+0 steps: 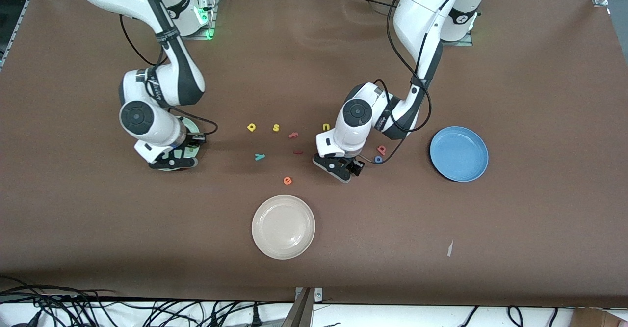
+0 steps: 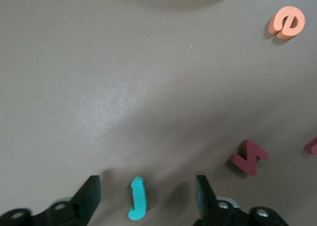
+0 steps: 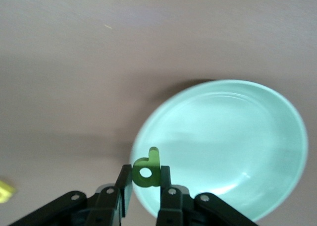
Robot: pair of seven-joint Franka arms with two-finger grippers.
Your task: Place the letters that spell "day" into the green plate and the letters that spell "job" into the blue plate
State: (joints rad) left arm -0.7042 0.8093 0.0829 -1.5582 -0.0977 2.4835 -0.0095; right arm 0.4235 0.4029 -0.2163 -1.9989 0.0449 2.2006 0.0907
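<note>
My right gripper (image 3: 146, 179) is shut on the dark green "d" (image 3: 147, 171) and hangs over the rim of the green plate (image 3: 223, 146). In the front view that gripper (image 1: 174, 160) covers most of the plate (image 1: 191, 125). My left gripper (image 2: 146, 198) is open low over the table, and the teal "j" (image 2: 138, 198) lies flat between its fingers (image 2: 89, 196), touching neither. The yellow "a" (image 1: 251, 127) and light blue "y" (image 1: 259, 156) lie mid-table. The red "b" (image 1: 381, 149) and blue "o" (image 1: 378, 159) lie between the left gripper (image 1: 343, 167) and the blue plate (image 1: 458, 153).
A cream plate (image 1: 283, 227) sits nearer the front camera. Spare letters lie around: yellow "s" (image 1: 276, 127), pink "f" (image 1: 293, 134), yellow "u" (image 1: 326, 126), orange "e" (image 1: 287, 180) and a dark red letter (image 1: 298, 151). A cable loops beside the "o".
</note>
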